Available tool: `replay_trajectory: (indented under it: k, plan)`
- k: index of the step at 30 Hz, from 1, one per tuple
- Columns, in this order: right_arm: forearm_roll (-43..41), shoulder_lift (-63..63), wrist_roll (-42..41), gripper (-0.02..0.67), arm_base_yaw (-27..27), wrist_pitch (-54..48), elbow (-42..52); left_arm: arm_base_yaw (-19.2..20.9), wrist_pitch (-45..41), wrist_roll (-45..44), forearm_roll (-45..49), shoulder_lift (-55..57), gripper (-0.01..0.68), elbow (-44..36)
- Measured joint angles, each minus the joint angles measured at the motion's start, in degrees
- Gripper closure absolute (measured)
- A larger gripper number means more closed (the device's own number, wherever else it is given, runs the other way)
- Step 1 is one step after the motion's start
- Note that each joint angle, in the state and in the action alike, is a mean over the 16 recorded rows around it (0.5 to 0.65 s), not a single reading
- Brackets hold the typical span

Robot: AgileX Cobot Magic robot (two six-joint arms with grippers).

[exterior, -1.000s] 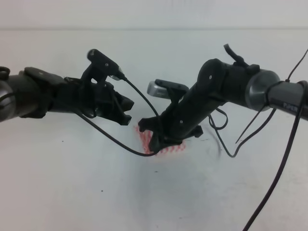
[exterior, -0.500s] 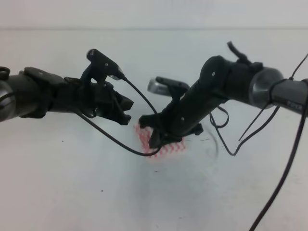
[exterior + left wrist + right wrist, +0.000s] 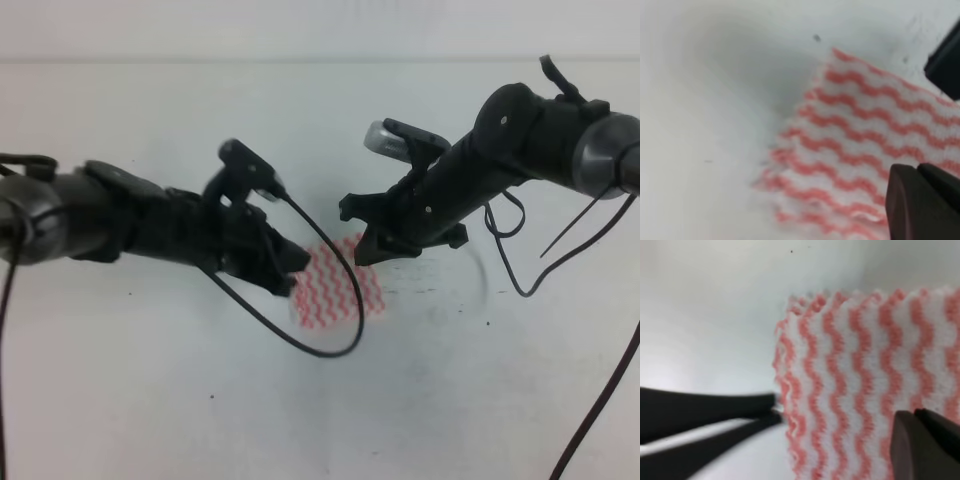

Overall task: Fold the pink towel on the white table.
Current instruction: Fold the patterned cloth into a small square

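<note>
The pink towel (image 3: pixel 338 288) lies flat as a small folded patch in the middle of the white table (image 3: pixel 150 400). In the high view my left gripper (image 3: pixel 296 262) has its tip at the towel's left edge. In the left wrist view its dark parts show at the right edge, over the striped towel (image 3: pixel 865 135). My right gripper (image 3: pixel 366 250) hovers just above the towel's far right corner. Its fingers (image 3: pixel 925 440) look shut and empty, with the towel (image 3: pixel 855 380) below. Whether either gripper touches the cloth is unclear.
A black cable (image 3: pixel 330 350) from the left arm loops down over the table in front of the towel. Thin cables (image 3: pixel 510 270) hang from the right arm at the right. Two dark blurred bars (image 3: pixel 705 410) meet the towel's left edge in the right wrist view.
The right gripper has risen off the towel and moved back to the right. The left arm has swung right and down to the towel's left edge. More of the towel now shows.
</note>
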State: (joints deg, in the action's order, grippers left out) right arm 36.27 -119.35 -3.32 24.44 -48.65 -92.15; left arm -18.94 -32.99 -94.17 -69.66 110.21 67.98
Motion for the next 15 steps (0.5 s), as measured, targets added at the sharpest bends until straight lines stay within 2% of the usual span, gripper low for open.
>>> replay_trajectory:
  k: [15]
  plan:
    - [-0.07,-0.22,-1.21,0.651,-0.34,0.51,0.09,-1.91,5.01,3.97,5.9,2.6,0.673,0.0]
